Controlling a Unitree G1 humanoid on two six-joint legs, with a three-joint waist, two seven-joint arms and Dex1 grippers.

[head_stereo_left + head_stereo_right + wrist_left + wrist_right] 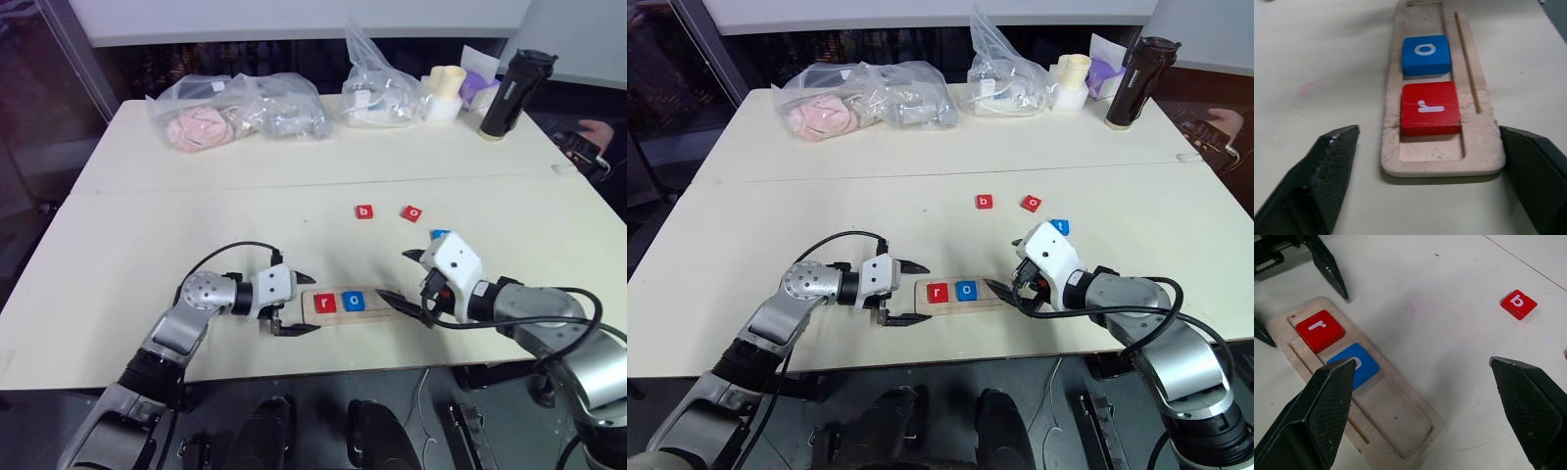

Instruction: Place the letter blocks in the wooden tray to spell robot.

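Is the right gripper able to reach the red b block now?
Probably yes. The right gripper is open and holds nothing, and the b block lies alone on bare table beyond the tray, with nothing between them.

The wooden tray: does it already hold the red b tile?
No, the wooden tray holds only the red r and blue o.

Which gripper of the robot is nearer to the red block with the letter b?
The right. The right gripper hangs open over the far end of the wooden tray, with the red b block beyond it. The left gripper, open, straddles the tray's other end, farther away.
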